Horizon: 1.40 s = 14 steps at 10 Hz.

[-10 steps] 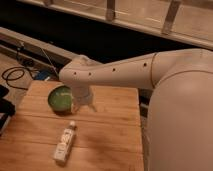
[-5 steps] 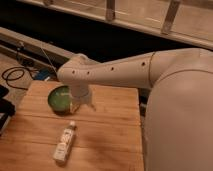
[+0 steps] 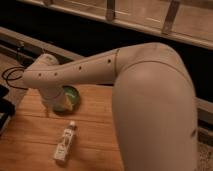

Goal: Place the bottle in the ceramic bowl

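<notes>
The small white bottle (image 3: 65, 143) lies flat on the wooden table (image 3: 95, 142), cap pointing away, label up. The green ceramic bowl (image 3: 70, 97) stands on the table's far left part, and its left side is hidden behind my arm. My gripper (image 3: 49, 106) hangs below the end of the white arm, over the left edge of the bowl and well above the table. It is behind and left of the bottle, apart from it. I see nothing held in it.
My large white arm (image 3: 150, 100) fills the right half of the view and covers the table's right side. A black cable (image 3: 11, 75) and a dark object (image 3: 4, 107) lie off the table's left edge. A dark ledge and railing run behind.
My arm has swung left, so the gripper now covers more of the bowl's left side. The bottle and bowl have not moved.
</notes>
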Each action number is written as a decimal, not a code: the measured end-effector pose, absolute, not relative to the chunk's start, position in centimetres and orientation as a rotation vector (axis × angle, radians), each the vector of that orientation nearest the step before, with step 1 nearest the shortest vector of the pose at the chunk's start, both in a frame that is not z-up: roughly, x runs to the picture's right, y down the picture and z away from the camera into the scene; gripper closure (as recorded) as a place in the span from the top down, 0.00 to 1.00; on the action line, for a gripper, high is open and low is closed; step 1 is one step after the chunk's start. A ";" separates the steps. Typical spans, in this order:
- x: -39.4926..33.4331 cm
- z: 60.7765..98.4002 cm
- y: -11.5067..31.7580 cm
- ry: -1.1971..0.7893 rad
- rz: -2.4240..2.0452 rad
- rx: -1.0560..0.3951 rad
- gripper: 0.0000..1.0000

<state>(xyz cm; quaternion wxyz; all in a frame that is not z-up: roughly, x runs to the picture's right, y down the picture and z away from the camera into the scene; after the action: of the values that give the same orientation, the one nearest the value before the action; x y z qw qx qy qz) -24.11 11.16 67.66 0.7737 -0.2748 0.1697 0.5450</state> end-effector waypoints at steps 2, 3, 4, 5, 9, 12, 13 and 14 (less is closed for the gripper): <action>-25.9 67.2 12.1 0.363 1.162 -0.596 0.65; -25.6 67.4 11.9 0.366 1.166 -0.590 0.65; -25.6 67.4 12.0 0.369 1.164 -0.592 0.65; -25.9 67.4 12.1 0.367 1.162 -0.596 0.65; -24.3 70.4 15.2 0.384 1.177 -0.665 0.65; -22.0 74.1 20.2 0.428 1.213 -0.742 0.65; -21.8 74.5 21.3 0.444 1.219 -0.758 0.65; -21.8 74.7 22.0 0.457 1.223 -0.765 0.65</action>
<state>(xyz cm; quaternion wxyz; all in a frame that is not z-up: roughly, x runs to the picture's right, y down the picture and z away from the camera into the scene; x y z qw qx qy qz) -21.75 21.96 74.74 0.7270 -0.3472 0.2075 0.5548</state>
